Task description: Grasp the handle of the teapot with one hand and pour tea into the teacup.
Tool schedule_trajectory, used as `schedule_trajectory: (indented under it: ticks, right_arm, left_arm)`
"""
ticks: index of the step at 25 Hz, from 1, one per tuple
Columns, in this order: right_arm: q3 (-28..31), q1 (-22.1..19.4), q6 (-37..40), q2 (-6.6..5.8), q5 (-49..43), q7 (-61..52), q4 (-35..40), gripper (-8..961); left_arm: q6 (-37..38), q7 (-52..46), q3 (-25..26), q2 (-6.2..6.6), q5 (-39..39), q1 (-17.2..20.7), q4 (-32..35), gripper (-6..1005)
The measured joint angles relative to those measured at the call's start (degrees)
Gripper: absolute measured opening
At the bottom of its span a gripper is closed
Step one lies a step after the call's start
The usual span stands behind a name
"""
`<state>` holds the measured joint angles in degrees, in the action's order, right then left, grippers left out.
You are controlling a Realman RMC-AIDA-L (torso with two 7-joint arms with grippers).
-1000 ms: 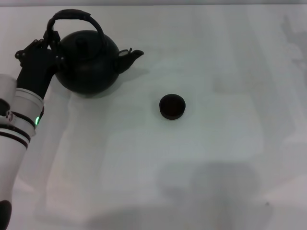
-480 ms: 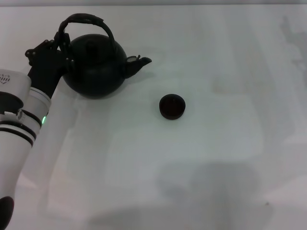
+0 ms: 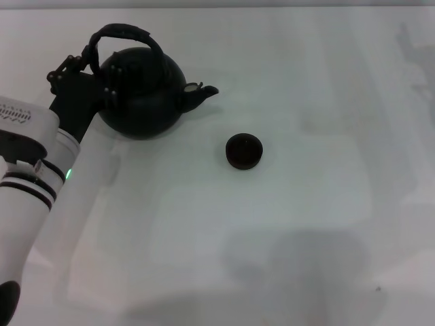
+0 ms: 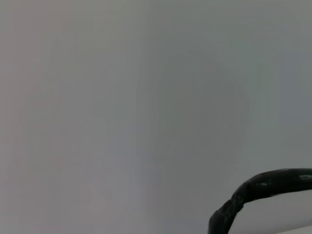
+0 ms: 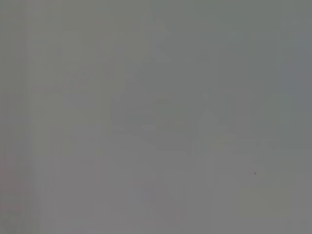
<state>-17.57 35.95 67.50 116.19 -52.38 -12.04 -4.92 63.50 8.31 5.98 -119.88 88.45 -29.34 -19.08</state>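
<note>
- Left gripper point(image 3: 92, 60): at the left end of the handle point(image 3: 129, 32), at roughly ten o'clock in the head view. Its black body overlaps the teapot's left flank. Whether its fingers are clamped on the bail cannot be told; dark parts merge.
- Teapot point(image 3: 146, 92): matte black, at the upper left of the white table point(image 3: 306, 204), spout pointing toward three o'clock. Whether its base touches the surface cannot be told.
- Teacup point(image 3: 243, 151): small, black, upright on the table, at about five o'clock from the teapot's spout, apart from it.
- Left wrist view: a dark wrapped arc of the handle point(image 4: 258, 192) against plain grey.
- Right gripper: not seen in any view; right wrist view shows plain grey only.
</note>
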Motion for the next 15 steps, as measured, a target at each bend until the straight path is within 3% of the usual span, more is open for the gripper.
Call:
schedule_trajectory:
  ticks: [4,15]
  right_arm:
    - [0.0,0.0,0.0,-0.03,-0.1,0.0,0.0,842]
    - [-0.5,-0.3,0.0,-0.09,-0.4,0.0,0.0,842]
  left_arm:
    - [1.7,0.2,0.0,-0.03,0.5,1.3,-0.3,368]
    - [12.3,-0.1,0.0,-0.27,-0.5,9.0,-0.5,816]
